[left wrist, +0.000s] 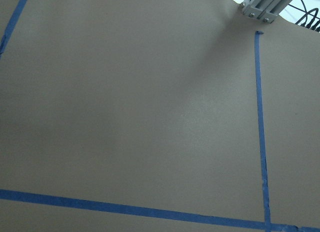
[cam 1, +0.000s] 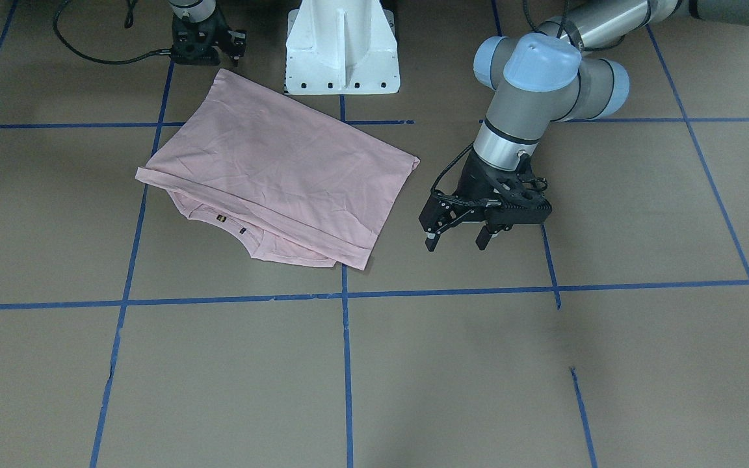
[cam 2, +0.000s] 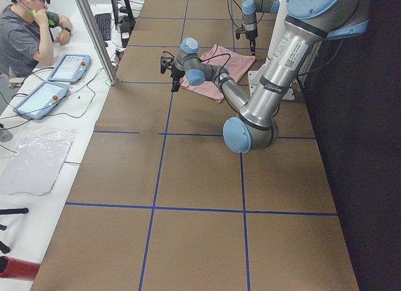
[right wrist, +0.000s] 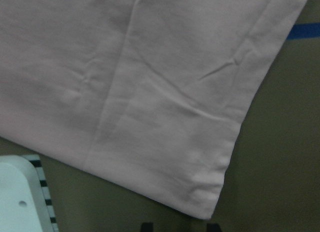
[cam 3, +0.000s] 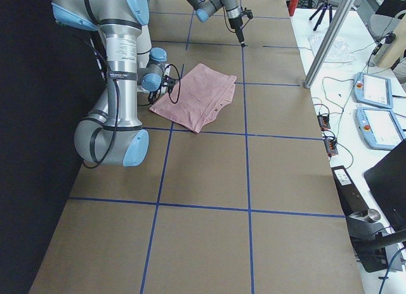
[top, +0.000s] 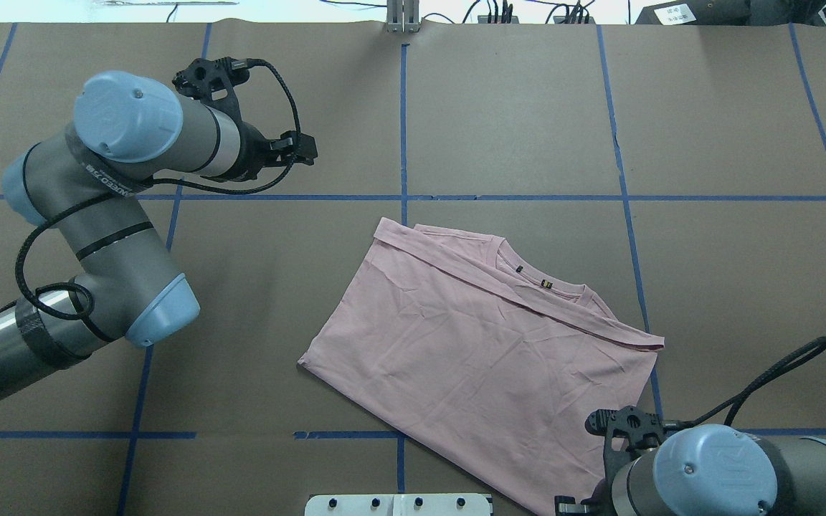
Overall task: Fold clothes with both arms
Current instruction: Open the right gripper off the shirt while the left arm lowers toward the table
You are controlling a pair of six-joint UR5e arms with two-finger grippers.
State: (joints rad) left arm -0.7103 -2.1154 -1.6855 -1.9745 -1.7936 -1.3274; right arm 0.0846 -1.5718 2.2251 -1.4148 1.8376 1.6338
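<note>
The left gripper [cam 1: 456,242] was held with its fingers spread wide and nothing between them, hovering well above the table [cam 1: 543,377] just beside the shirt [cam 1: 283,169], apart from its side edge. The right gripper [cam 1: 207,52] was poised at the shirt's corner nearest the robot's base; its tips appeared parted, and no cloth was seen pinched. The shirt was laid flat near the table's middle, folded over once, with the collar [cam 1: 231,226] showing beyond the hem. One fold was judged done; narrower folds were judged yet to be made.
</note>
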